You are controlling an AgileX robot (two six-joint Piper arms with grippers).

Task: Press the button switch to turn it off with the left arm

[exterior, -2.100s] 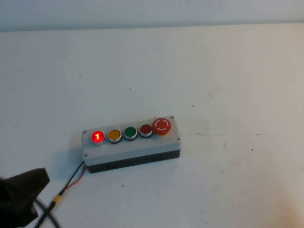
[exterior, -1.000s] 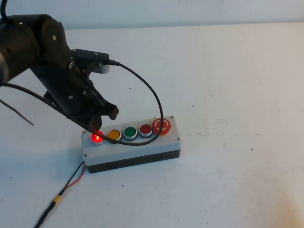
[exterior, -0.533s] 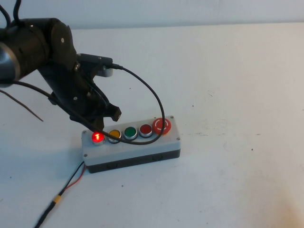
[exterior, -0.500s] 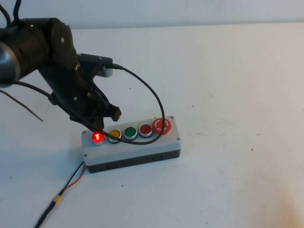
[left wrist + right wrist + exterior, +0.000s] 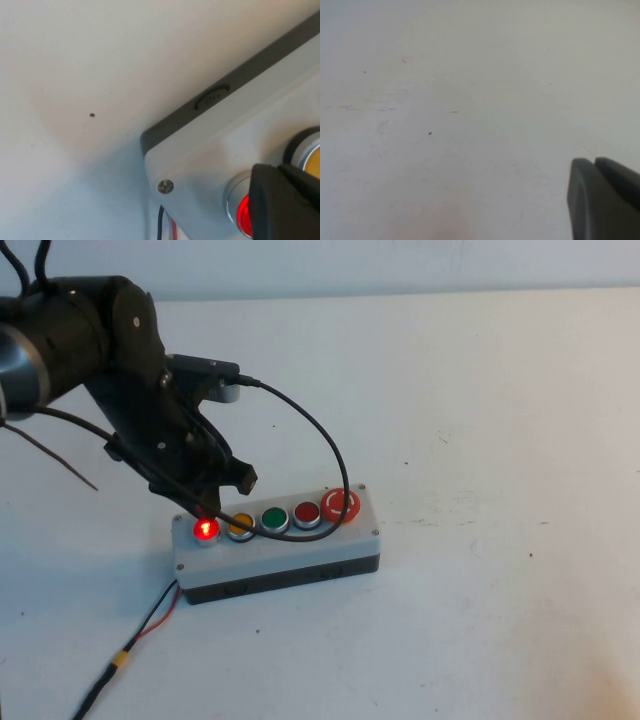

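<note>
Hovering just above the glowing red round push button (image 5: 206, 529) at the robot's-left end of the grey rectangular switch box (image 5: 300, 548), the black left gripper (image 5: 207, 506) has its fingers (image 5: 280, 205) pressed together, holding nothing. Beside it sit yellow (image 5: 240, 525) and green (image 5: 275, 519) buttons. Over bare white table (image 5: 445, 125), the right gripper (image 5: 602, 200) shows fingers closed together

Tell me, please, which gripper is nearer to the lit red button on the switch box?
Left. The left gripper hangs right above the lit red button. The right gripper is outside the high view, over bare table.
</note>
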